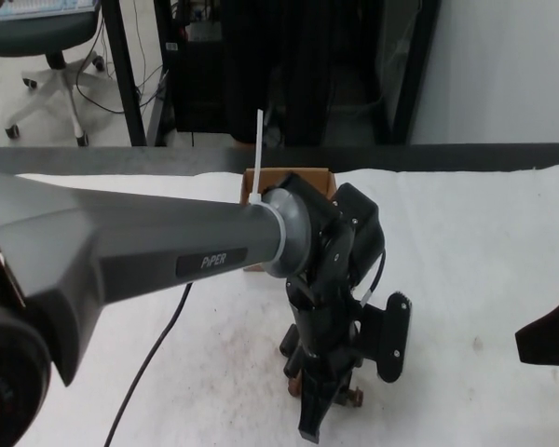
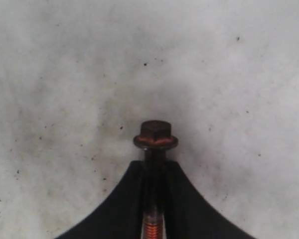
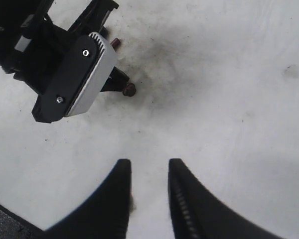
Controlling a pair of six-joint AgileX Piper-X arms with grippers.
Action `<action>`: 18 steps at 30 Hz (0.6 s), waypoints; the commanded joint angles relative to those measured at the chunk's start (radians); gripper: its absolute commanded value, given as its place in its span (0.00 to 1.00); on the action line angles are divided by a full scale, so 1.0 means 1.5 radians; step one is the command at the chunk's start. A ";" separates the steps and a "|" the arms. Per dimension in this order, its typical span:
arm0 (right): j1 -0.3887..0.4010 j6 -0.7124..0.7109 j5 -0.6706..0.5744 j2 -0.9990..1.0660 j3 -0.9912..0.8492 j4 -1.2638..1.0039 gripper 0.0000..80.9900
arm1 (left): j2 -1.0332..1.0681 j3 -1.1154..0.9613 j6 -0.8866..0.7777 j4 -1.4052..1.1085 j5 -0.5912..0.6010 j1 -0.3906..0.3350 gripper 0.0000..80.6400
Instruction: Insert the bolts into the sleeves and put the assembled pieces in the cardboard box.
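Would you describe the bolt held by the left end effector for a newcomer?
Find the white bench cover, then the grey arm over its middle. The left end effector grips a dark bolt, hex head poking past the fingertips; rusty parts nearby lie loose.

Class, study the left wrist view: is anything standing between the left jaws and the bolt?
Nothing visible does. The bolt sits with its shank between the left jaws, its head sticking out beyond them over the white cloth.
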 commanded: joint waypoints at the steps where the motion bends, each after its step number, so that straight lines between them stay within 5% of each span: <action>1: 0.001 -0.006 -0.006 -0.005 0.000 0.007 0.31 | -0.014 0.001 -0.001 0.006 0.027 -0.015 0.00; 18: 0.001 -0.006 -0.007 -0.005 0.000 0.013 0.31 | -0.014 0.001 -0.098 0.003 0.080 -0.041 0.00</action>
